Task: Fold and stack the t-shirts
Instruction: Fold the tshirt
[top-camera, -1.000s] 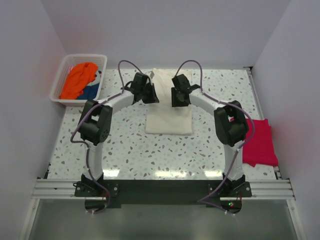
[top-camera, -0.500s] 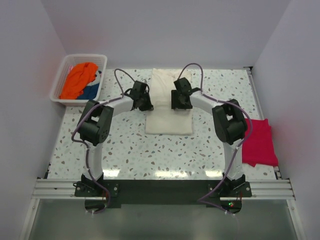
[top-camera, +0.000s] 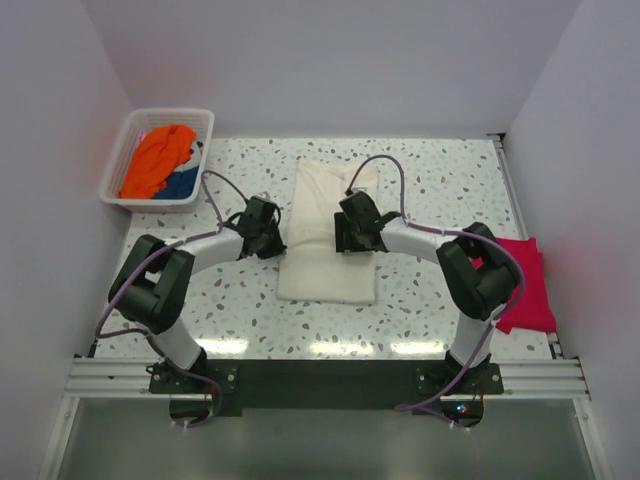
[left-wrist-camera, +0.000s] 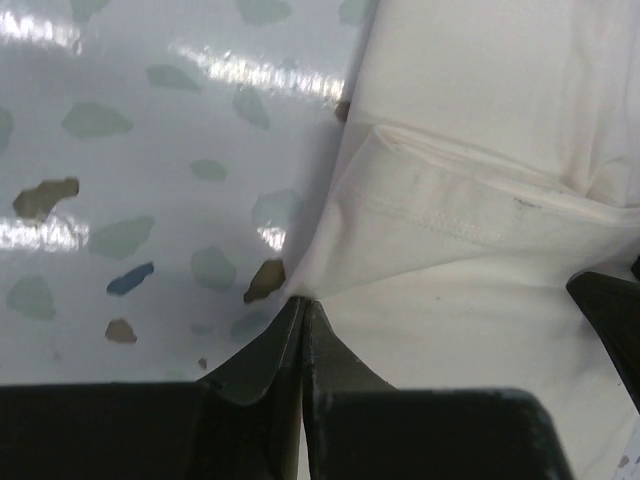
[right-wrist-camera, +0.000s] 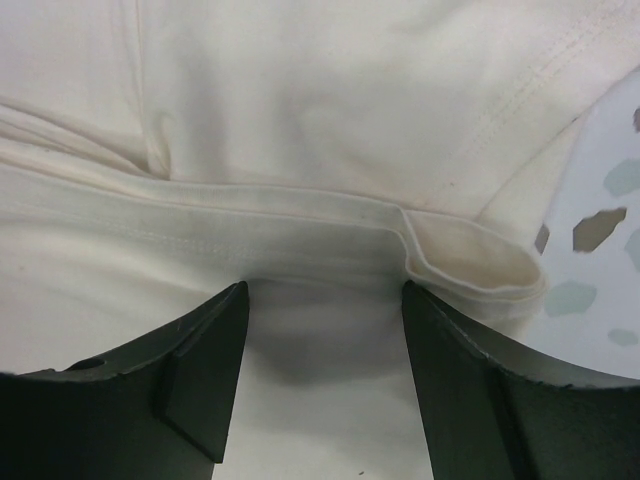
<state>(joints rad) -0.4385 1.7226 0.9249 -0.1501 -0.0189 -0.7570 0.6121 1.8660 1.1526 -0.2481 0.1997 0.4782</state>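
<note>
The cream-white t-shirt (top-camera: 325, 275) lies as a long folded strip in the middle of the table. My left gripper (top-camera: 278, 243) is at its left edge, and the left wrist view shows the jaws (left-wrist-camera: 302, 305) pinched shut where the cloth (left-wrist-camera: 480, 200) draws to a point. My right gripper (top-camera: 346, 243) hovers over the strip's right half. Its jaws (right-wrist-camera: 325, 300) stand open above the cloth (right-wrist-camera: 330, 100), just short of a folded hem, holding nothing. A crimson-red t-shirt (top-camera: 525, 285) lies folded at the table's right edge. An orange t-shirt (top-camera: 160, 160) and a blue one (top-camera: 180, 185) sit in the basket.
A white slatted basket (top-camera: 170, 113) stands at the back left corner. White walls close in the speckled table (top-camera: 450, 180) on the left, back and right. The right arm's elbow (top-camera: 480, 275) overlaps the red shirt's left side.
Both arms have drawn back toward the near edge. The cream shirt came with them and now lies nearer and longer. The right gripper has opened and let the cloth go.
</note>
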